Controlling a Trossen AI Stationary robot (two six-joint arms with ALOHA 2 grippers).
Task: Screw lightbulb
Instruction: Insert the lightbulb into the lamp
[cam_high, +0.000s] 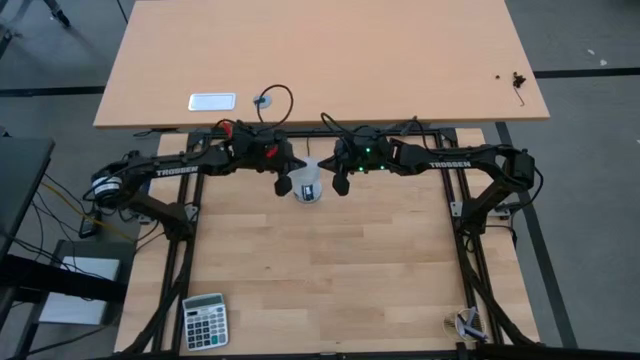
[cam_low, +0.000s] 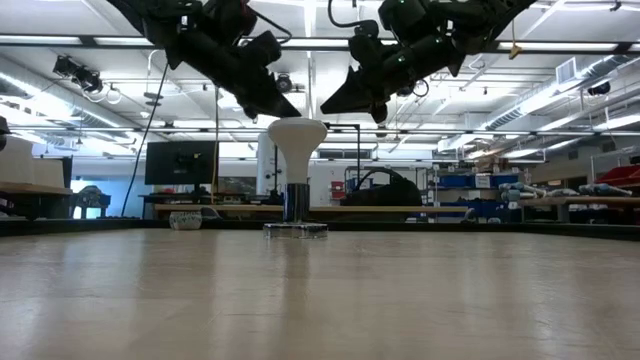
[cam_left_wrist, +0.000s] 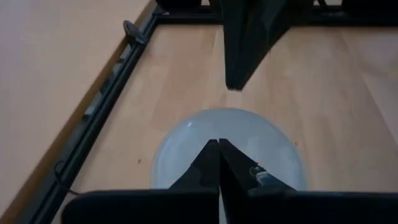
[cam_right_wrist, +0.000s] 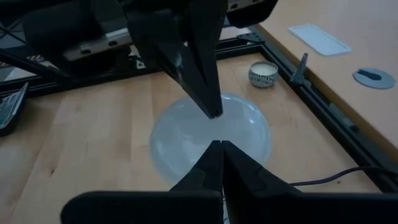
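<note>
Both grippers hang over the far middle of the bench (cam_high: 330, 270), and we take them from left to right. Our left gripper (cam_low: 285, 108) has its fingers pressed together with nothing between them; it hovers just above the left edge of the lightbulb (cam_low: 297, 135), and in the low view a sliver of space seems to separate the fingertips from the dome, though we cannot be sure they are apart. Between the two arms stands the lightbulb itself, dome face up and narrow base down in a silver-grey socket (cam_low: 295, 228) that sits flat on the wood.

We judge the bulb to be light, rigid and fairly slick, with a smooth rounded face that gives closed fingers little to bite on. It is probably fragile if squeezed hard or knocked sideways. The best hold looks to be across the wide rim of the dome, or lower on the cone neck, with the fingers spread first. Turning should stay gentle so that the socket does not skid on the bench.

Our right gripper (cam_low: 335, 104) is also closed and empty, poised just above the right side of the dome and pointing down toward it. Neither gripper holds the bulb at this moment, so both would need to open before any grasp.
</note>
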